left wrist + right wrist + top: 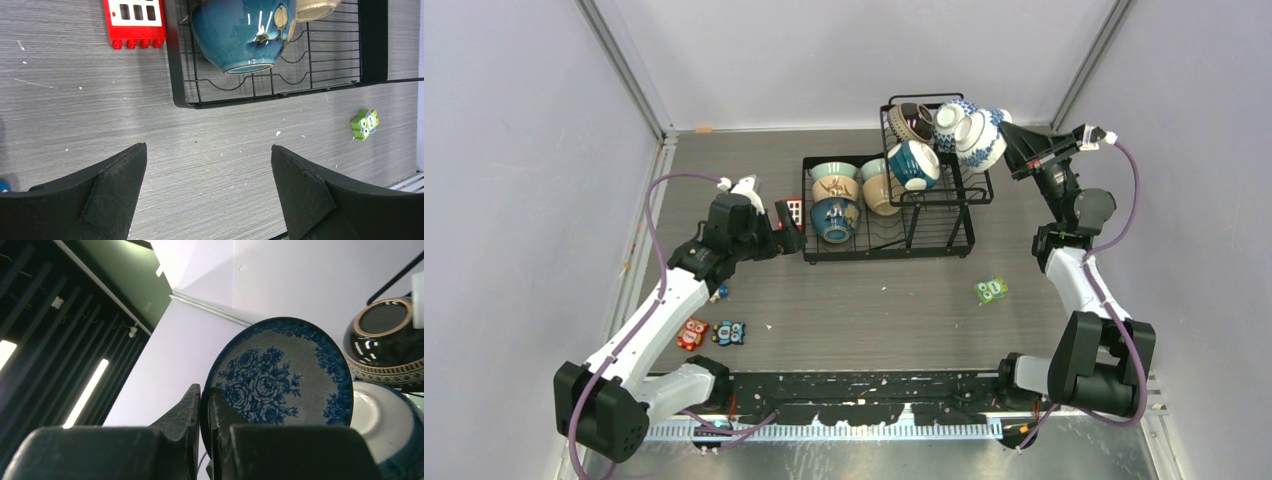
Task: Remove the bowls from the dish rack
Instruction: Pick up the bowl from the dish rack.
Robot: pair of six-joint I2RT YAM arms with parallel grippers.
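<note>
The black wire dish rack stands at mid-table, a flat tray joined to a raised basket. In the tray sit a pale green bowl, a dark blue bowl and a tan bowl. A teal bowl, a brown patterned bowl and a blue-and-white bowl sit at the basket. My right gripper is shut on the rim of a blue-and-white floral bowl, held at the basket's right edge. My left gripper is open and empty over the table, near the tray's front left corner.
A red block with white squares lies just left of the rack. A green toy lies in front of the rack. An orange toy and a blue toy lie near the left arm. Grey walls enclose the table.
</note>
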